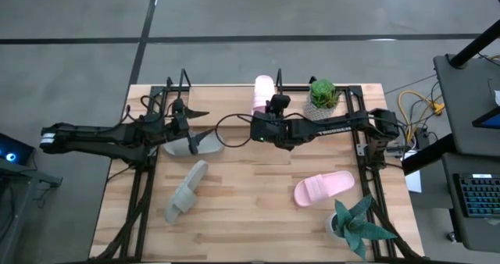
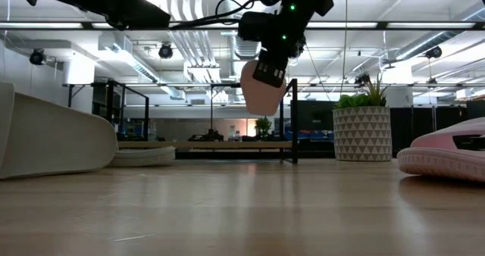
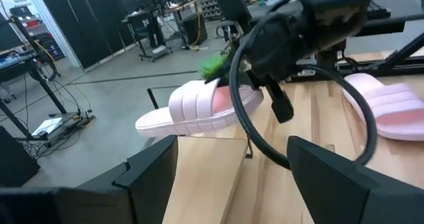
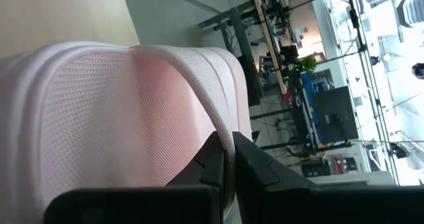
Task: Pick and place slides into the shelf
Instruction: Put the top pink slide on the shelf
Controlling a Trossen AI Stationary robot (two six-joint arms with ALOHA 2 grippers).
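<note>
Ribbed pale pink rubber slide (image 4: 126, 124) clamped in right gripper (image 4: 232, 159) jaws above shelf (image 1: 234, 92), left gripper (image 1: 190, 125) jaws apart over grey-green slide (image 1: 194, 144), potted plant (image 1: 323, 94) beside.

A pale pink slide (image 3: 199, 108) hangs tilted at the centre, held at its 3 o'clock end by the right gripper (image 3: 255, 95); a black cable (image 3: 255, 134) loops beneath that dark arm; toward 3 o'clock a second pink slide (image 3: 387, 108) lies on the wooden table (image 3: 311, 118); the left gripper's own fingers (image 3: 142, 174) stand apart at 6 o'clock.
</note>
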